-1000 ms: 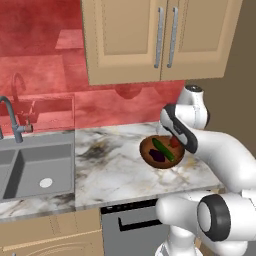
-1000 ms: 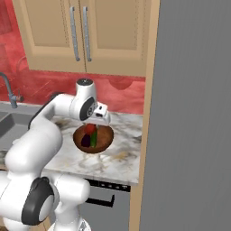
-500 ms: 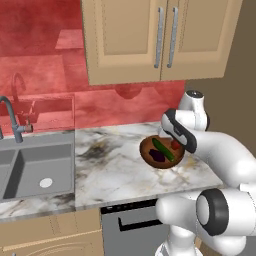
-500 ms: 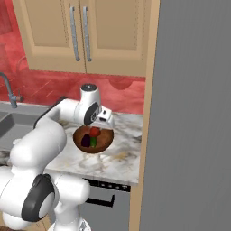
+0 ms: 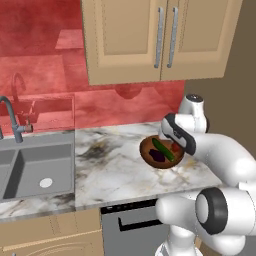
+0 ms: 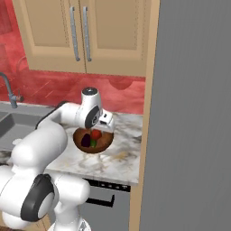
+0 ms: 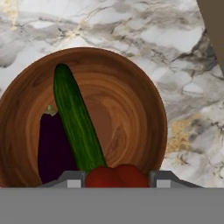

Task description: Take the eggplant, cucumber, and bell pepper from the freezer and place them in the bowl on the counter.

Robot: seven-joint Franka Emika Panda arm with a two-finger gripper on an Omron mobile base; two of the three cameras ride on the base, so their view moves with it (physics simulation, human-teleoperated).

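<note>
My end effector (image 7: 114,183) hung just above the round dark brown wooden bowl (image 7: 144,109), with its two small fingertips (image 7: 72,179) standing on either side of the small rounded bright red bell pepper (image 7: 116,176). The pepper sat between the tips at the near rim of the bowl; the jaws looked closed against its sides, so I was gripping it, though I could not tell whether it also rested on the bowl's floor.

Inside the bowl, the slim dark green cucumber (image 7: 75,118) lay slanted from the far rim down toward the pepper. The small dark purple, almost black eggplant (image 7: 52,146) lay just beside it, touching its side, with its pale green stem end pointing away from me.

The bowl stood on the white-grey marble counter (image 5: 110,165) with dark and tan veins, near its right end. From the right base camera, the bowl (image 6: 92,140) sat close to the tall grey freezer (image 6: 194,117), whose flat door was shut. The steel sink basin (image 5: 30,170) lay well apart, at the counter's left, and tan wooden cabinets (image 5: 150,40) hung above.
</note>
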